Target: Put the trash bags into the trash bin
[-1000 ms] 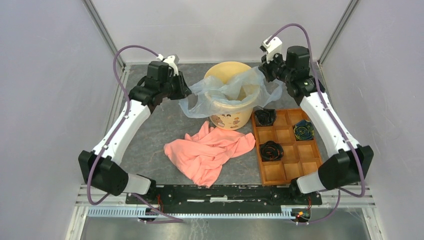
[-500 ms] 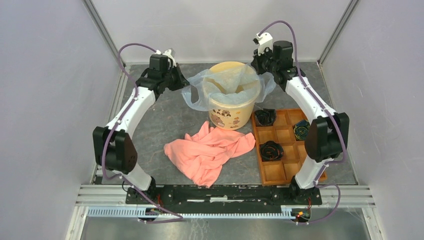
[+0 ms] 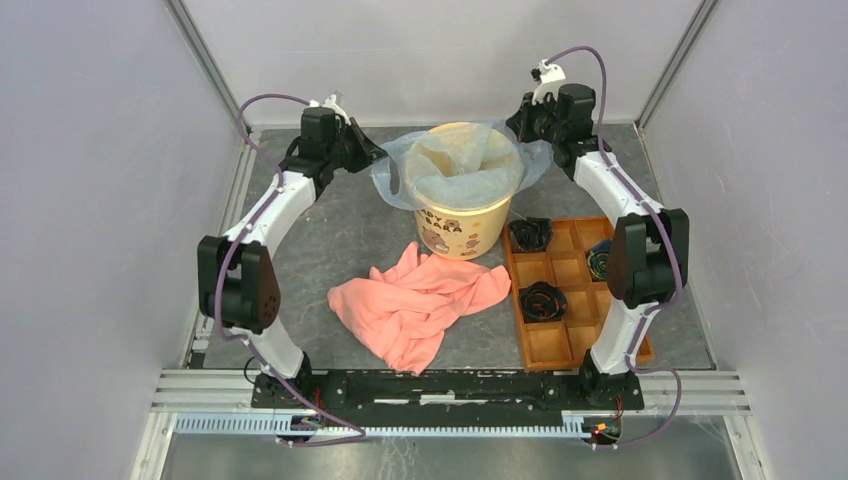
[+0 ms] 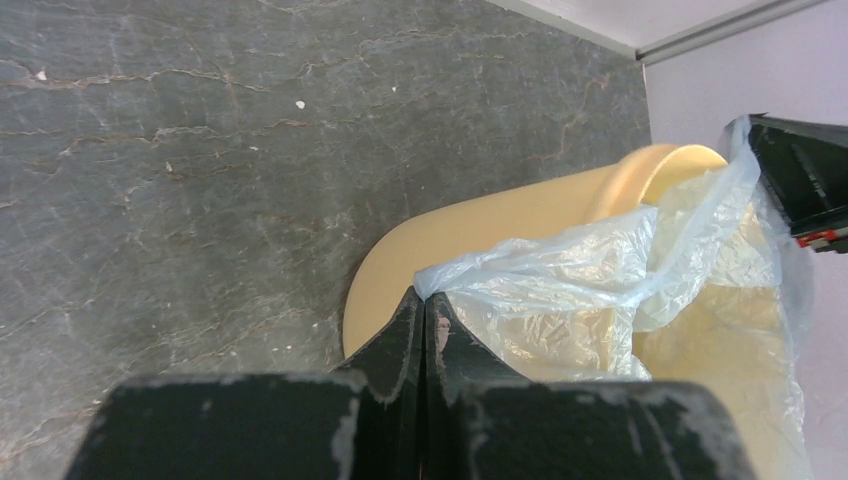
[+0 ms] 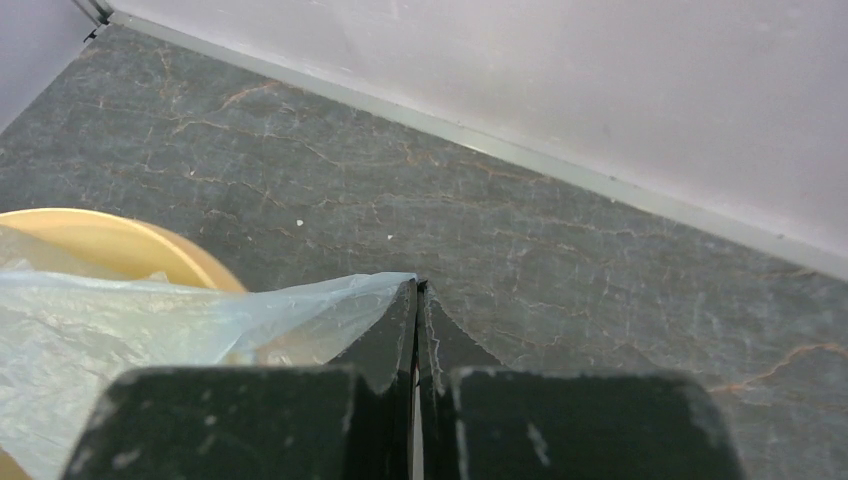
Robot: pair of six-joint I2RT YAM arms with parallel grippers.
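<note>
The yellow-tan trash bin (image 3: 462, 222) with cartoon pictures stands at the back middle of the table. A clear, bluish trash bag (image 3: 455, 165) is stretched over its mouth. My left gripper (image 3: 378, 158) is shut on the bag's left edge, beside the bin's rim. My right gripper (image 3: 522, 130) is shut on the bag's right edge at the bin's far right. The left wrist view shows the pinched bag corner (image 4: 520, 270) over the bin (image 4: 500, 225). The right wrist view shows the bag edge (image 5: 300, 305) held at my fingertips (image 5: 417, 288).
A pink cloth (image 3: 415, 305) lies crumpled in front of the bin. A brown compartmented wooden tray (image 3: 575, 340) sits at the right with three dark rolled bags (image 3: 542, 300) in it. The back wall stands close behind both grippers.
Both grippers moved back, drawing the bag taut over the bin's mouth. The bag's loose folds at the left have lifted off the table.
</note>
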